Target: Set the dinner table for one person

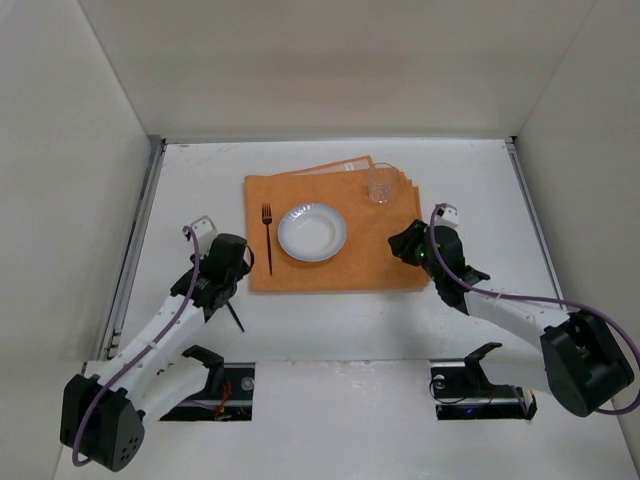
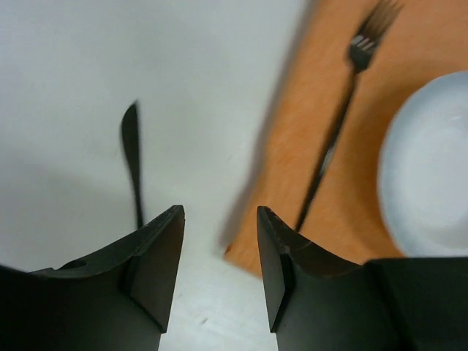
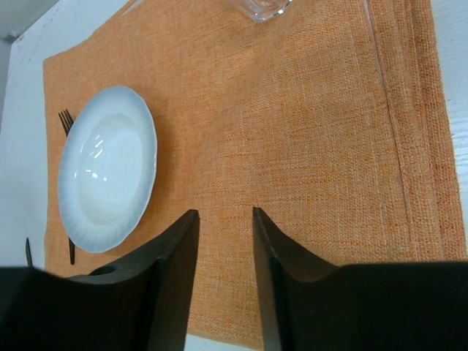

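Note:
The white dinner table (image 1: 470, 180) holds an orange placemat (image 1: 330, 200). On the mat lie a white plate (image 1: 312, 232), a dark fork (image 1: 267, 238) to the plate's left, and a clear glass (image 1: 380, 190) at the far right. A dark knife (image 1: 236, 317) lies on the bare table off the mat's near left corner. My left gripper (image 1: 238, 268) is open and empty, hovering between the knife (image 2: 131, 161) and the mat corner (image 2: 241, 252). My right gripper (image 1: 404, 243) is open and empty over the mat's right part (image 3: 307, 146), right of the plate (image 3: 106, 175).
White walls enclose the table on three sides. Thin metal strips run along the left edge (image 1: 140, 230) and the right edge (image 1: 525, 210). Both arm bases sit in cutouts at the near edge (image 1: 210, 380). Folded orange cloth layers show at the mat's far right (image 1: 405, 185).

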`<state>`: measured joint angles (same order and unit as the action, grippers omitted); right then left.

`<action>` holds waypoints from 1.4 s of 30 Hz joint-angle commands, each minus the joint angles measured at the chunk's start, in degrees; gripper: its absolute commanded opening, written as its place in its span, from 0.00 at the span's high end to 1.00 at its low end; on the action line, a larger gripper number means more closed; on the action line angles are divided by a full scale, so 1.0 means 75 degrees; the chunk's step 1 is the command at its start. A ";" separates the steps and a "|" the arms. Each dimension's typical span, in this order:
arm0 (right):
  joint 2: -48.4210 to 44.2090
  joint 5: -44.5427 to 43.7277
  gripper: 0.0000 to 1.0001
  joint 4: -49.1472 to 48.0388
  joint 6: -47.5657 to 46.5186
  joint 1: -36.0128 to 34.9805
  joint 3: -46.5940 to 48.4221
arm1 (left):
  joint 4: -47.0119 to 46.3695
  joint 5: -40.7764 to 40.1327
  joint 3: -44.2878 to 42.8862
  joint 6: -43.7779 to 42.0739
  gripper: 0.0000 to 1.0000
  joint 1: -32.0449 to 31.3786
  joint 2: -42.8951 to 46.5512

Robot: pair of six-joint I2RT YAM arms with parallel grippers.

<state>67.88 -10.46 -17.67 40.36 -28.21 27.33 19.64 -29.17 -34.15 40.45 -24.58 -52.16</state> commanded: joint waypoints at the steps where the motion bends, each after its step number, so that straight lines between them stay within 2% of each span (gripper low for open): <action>1: 0.0149 0.0152 0.65 -0.0433 -0.0061 -0.0112 0.0281 | 0.2172 -0.0072 0.0462 0.1741 0.58 -0.0021 0.0473; 3: 0.0161 0.0188 0.72 -0.0421 -0.0108 -0.0205 0.0317 | 0.2443 -0.0095 0.0673 0.2105 0.58 -0.0068 0.0638; 7: 0.0231 0.0199 0.73 -0.0374 -0.0131 -0.0206 0.0352 | 0.2538 0.0068 0.0897 0.2447 0.59 0.0084 0.0592; 11: 0.0102 0.0106 0.68 -0.0362 -0.0201 -0.0299 0.0340 | 0.2281 0.0466 0.1003 0.2692 0.64 0.0095 0.0300; 16: -0.0014 0.0176 0.58 -0.0339 -0.0201 -0.0299 0.0340 | 0.1929 0.0655 0.1131 0.2751 0.65 0.0201 -0.0005; 27: 0.0043 0.0222 0.58 -0.0339 -0.0155 -0.0311 0.0328 | 0.1250 0.0982 0.1296 0.2295 0.66 0.0670 -0.0545; 33: 0.0114 0.0199 0.58 -0.0351 -0.0143 -0.0311 0.0328 | 0.0944 0.1252 0.1448 0.2084 0.73 0.0880 -0.0662; 38: 0.0114 0.0152 0.58 -0.0351 -0.0155 -0.0311 0.0328 | 0.0909 0.1276 0.1612 0.1920 0.90 0.0986 -0.0545; 42: 0.0114 0.0141 0.58 -0.0362 -0.0155 -0.0311 0.0317 | 0.0955 0.1299 0.1554 0.1850 0.95 0.0998 -0.0393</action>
<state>68.90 -9.13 -17.61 39.81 -30.09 27.70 25.34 -21.56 -23.55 55.81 -17.50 -56.01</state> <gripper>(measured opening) 0.422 0.080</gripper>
